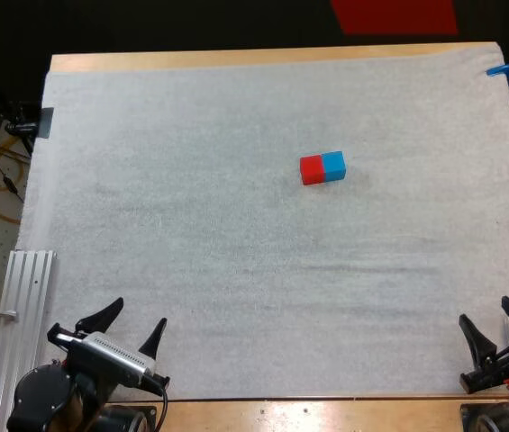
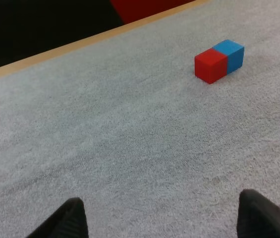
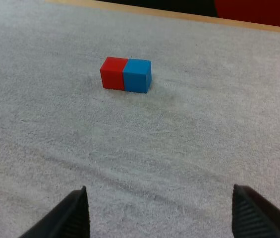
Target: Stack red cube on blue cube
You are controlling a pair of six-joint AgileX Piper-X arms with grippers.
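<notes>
1. My L gripper is released, fingers wide apart, at near edge of mat.
2. My R gripper is released too, at near right corner.
3. I see red cube & blue cube touching side by side on mat, well apart from both grippers.

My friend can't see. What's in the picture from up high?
A red cube and a blue cube sit touching side by side on the white mat. The left gripper and right gripper are open at the near edge.
</notes>
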